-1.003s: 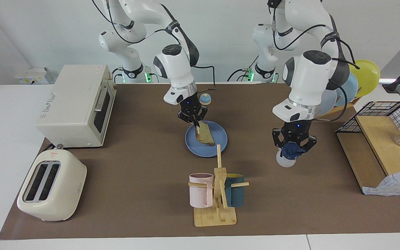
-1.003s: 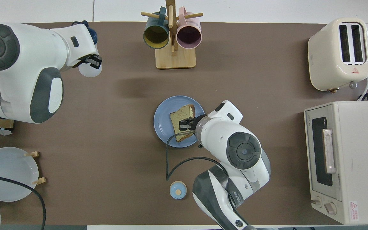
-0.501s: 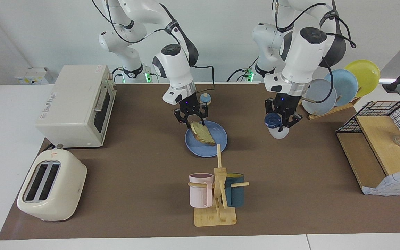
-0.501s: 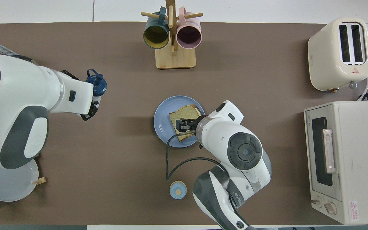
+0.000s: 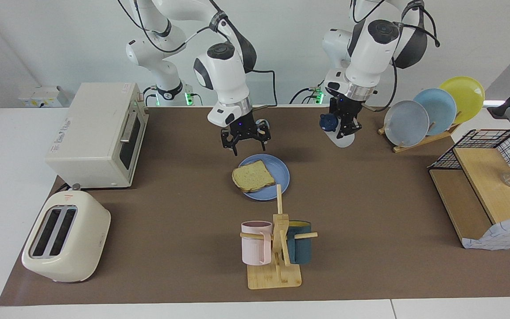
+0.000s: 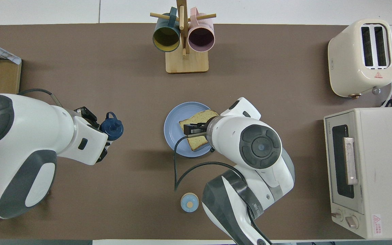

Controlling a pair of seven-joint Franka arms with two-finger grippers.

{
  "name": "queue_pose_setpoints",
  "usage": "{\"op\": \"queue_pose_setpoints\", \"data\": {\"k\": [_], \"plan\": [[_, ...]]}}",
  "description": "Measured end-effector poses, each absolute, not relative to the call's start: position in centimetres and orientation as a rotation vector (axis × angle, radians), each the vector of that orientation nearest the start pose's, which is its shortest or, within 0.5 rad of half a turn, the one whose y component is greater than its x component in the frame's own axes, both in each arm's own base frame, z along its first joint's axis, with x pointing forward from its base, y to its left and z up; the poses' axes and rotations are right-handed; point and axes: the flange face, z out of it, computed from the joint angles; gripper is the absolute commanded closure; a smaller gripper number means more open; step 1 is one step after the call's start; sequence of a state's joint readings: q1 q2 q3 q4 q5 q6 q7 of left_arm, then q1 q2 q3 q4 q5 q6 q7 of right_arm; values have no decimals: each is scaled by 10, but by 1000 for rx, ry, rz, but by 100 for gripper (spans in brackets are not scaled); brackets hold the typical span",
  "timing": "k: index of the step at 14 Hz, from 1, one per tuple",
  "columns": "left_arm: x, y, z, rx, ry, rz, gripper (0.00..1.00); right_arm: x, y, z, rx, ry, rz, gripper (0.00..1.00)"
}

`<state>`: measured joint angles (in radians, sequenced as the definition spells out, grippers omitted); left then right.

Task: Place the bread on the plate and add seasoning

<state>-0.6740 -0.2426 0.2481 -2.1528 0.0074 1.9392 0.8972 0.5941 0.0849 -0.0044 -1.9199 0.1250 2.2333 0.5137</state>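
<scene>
Facing view: the bread (image 5: 253, 176) lies flat on the plate (image 5: 281, 170), with one crust edge overhanging the rim toward the right arm's end of the bench (image 5: 370, 248). The right gripper (image 5: 245, 143) hangs above the plate's robot-side rim, fingers spread and holding nothing. The left gripper (image 5: 344, 125) is raised, away from the plate toward the left arm's end, fingers closed on the seasoning (image 5: 335, 129), which is tilted with its cap toward the plate.

Overhead view: the right gripper (image 6: 192, 130) covers part of the bread (image 6: 198, 133); the seasoning (image 6: 111, 126) sits well apart from the plate (image 6: 172, 131).

Risk: a tilted bottle may spill onto the bench before reaching the plate. The right arm over the plate could obstruct the left arm's approach.
</scene>
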Motion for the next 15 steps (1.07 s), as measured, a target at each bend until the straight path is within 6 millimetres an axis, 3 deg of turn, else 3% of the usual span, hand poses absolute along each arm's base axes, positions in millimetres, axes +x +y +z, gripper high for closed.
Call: {"op": "queue_pose_setpoints", "data": {"k": [3,5,6,8,9,15], "plan": [[432,-191,498,-2504,1985,-59,100,492,347,517,-2773,96,47,0],[429,-192,498,-2500,1991,-58,100,486,350,533,-2689,129,102,0],[428,-194,497,-2496,1995,-57,100,484,352,538,-2653,143,122,5],[426,-199,497,-2483,2009,-56,100,479,359,543,-2582,168,167,28],[425,-201,497,-2478,2016,-56,100,477,363,546,-2567,165,169,33],[422,-205,496,-2480,2027,-53,100,469,394,596,-2494,157,89,34]]}}
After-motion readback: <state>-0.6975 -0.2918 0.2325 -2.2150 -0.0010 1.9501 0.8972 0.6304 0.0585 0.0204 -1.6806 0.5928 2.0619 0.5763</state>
